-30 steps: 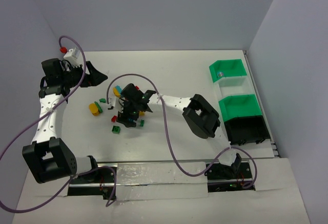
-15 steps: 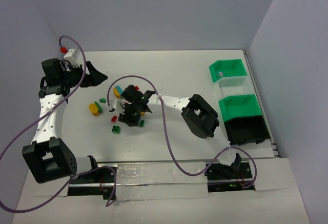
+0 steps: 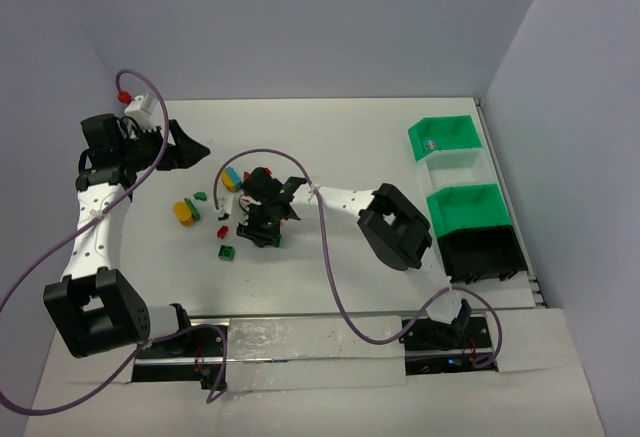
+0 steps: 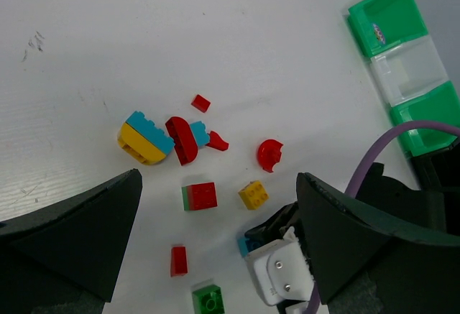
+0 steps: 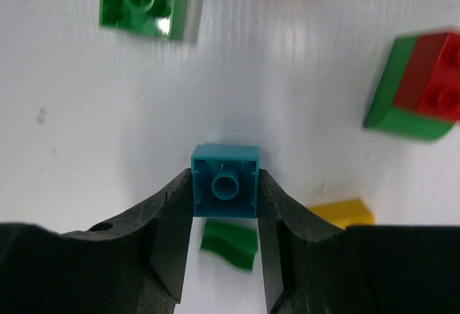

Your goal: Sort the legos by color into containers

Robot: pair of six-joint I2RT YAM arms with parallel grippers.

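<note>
The legos lie scattered left of centre on the white table. In the right wrist view my right gripper (image 5: 225, 185) is shut on a small blue brick (image 5: 225, 181), its fingers pressed against both sides, low over the table. Around it lie a green brick (image 5: 144, 1), a red-and-green brick (image 5: 420, 88), a yellow piece (image 5: 343, 212) and a small green piece (image 5: 228, 242). My left gripper (image 4: 215, 242) hangs wide open above the pile, holding nothing. Below it I see a yellow-and-blue brick (image 4: 144, 138), a red arch (image 4: 181, 140) and a yellow brick (image 4: 253, 195). The green containers (image 3: 445, 137) (image 3: 465, 207) stand at the far right.
A clear bin (image 3: 455, 169) sits between the two green containers, and a black bin (image 3: 480, 252) stands nearest the arms. A purple cable (image 3: 330, 277) loops over the table from the right arm. Grey walls close in on the left, back and right.
The right gripper's fingers have closed onto the blue brick, and the gripper has shifted slightly to the right. The left arm has not moved.
</note>
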